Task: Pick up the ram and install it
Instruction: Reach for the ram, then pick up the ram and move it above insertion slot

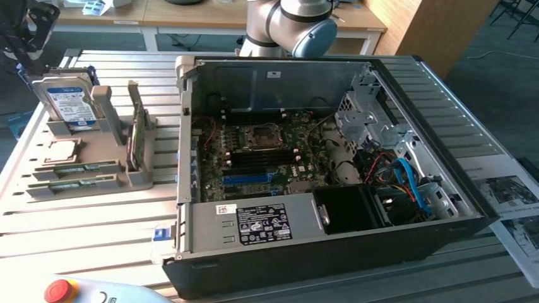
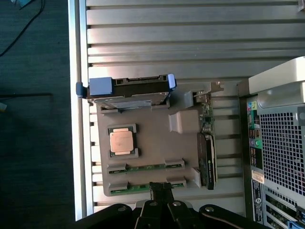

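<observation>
Pincer point(image 2: 161, 187) closed, over the ram point(image 2: 137, 187).

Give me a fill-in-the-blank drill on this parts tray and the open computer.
1. The pincer, jaws ___, is nearest to the ram.
2. A second ram stick lies between that ram and the ___.
3. The hard drive stands ___ on the tray.
4. The motherboard sits inside the open computer ___.

Missing words: shut; CPU; upright; case.
</observation>
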Action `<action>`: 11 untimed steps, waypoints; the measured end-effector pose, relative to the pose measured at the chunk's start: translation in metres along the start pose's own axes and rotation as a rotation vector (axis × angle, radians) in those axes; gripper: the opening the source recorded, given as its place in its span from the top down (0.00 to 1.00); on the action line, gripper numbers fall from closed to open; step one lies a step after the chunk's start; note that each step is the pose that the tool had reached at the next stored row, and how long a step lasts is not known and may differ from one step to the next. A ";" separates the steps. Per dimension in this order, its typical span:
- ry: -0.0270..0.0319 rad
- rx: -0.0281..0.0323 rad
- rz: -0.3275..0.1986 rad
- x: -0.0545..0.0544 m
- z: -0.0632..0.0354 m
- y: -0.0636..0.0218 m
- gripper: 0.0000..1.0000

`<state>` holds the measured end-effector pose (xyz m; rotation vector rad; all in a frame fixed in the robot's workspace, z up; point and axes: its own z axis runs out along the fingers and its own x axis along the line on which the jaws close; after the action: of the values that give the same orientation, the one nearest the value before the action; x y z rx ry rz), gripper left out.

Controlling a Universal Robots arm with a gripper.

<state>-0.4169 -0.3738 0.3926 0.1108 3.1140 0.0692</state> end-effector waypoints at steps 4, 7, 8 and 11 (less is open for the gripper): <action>0.0000 0.0000 0.000 0.002 -0.0001 -0.0001 0.89; 0.0000 0.0000 0.000 0.002 -0.0001 -0.0001 0.89; 0.0000 -0.0001 0.000 0.002 0.0000 -0.0001 0.89; 0.0000 0.0000 0.000 0.002 0.0000 -0.0001 0.89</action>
<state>-0.4188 -0.3738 0.3926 0.1109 3.1140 0.0693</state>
